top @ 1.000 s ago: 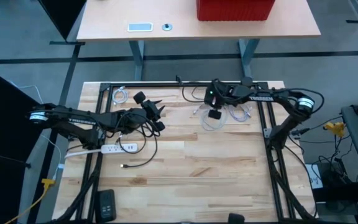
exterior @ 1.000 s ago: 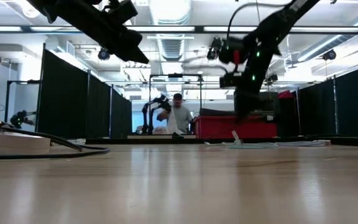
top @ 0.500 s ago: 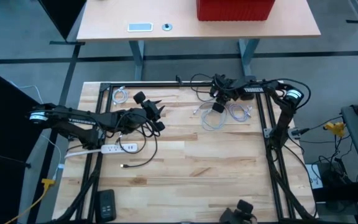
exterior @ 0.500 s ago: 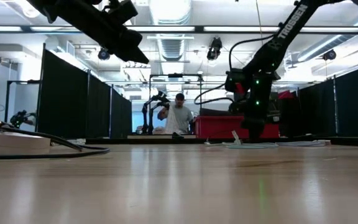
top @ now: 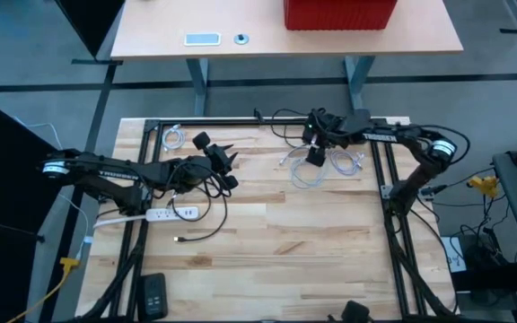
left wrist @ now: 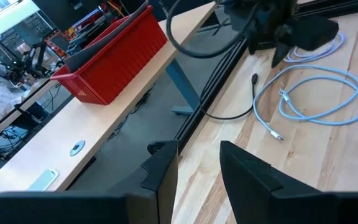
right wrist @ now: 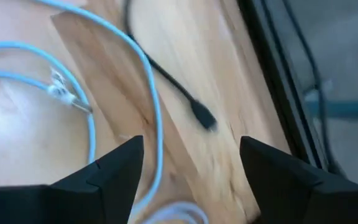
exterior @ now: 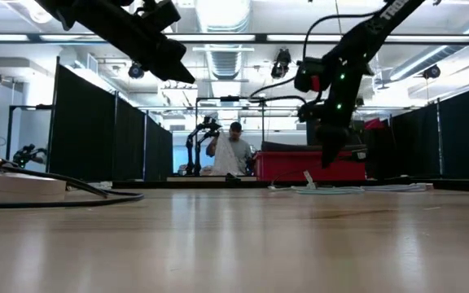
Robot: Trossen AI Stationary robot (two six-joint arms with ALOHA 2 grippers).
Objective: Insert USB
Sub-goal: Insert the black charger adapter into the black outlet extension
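Pale-blue USB cable (top: 311, 172) lay in loose loops on the plank table (top: 276, 260), near the far right corner, with its metal plug (right wrist: 67, 93) flat on the wood. Just beside it trailed a thin black lead (right wrist: 173, 93), ending in a small dark plug. Hung above those loops, clear of the wood: right gripper (top: 312, 154), fingers (right wrist: 120, 171) spread wide with only bare wood, blue cable and the black lead showing between them, gripping nothing. Held off the table over the left half, well apart from the blue cable: left gripper (top: 227, 166), fingers (left wrist: 163, 177) parted by a narrow gap, nothing caught in it. Lay near the left edge, below that arm: white power strip (top: 170, 213), with a black cord (top: 209, 229) curling from it to a loose end on the planks. Sat by the near left corner: a small black device (top: 153, 294). Ran along both arms: white lettering, reading TROSSEN. Stood on the desk beyond the table: red bin (top: 339, 13), no label legible. Stood in the room behind, seen from table height: a person (exterior: 234, 155).
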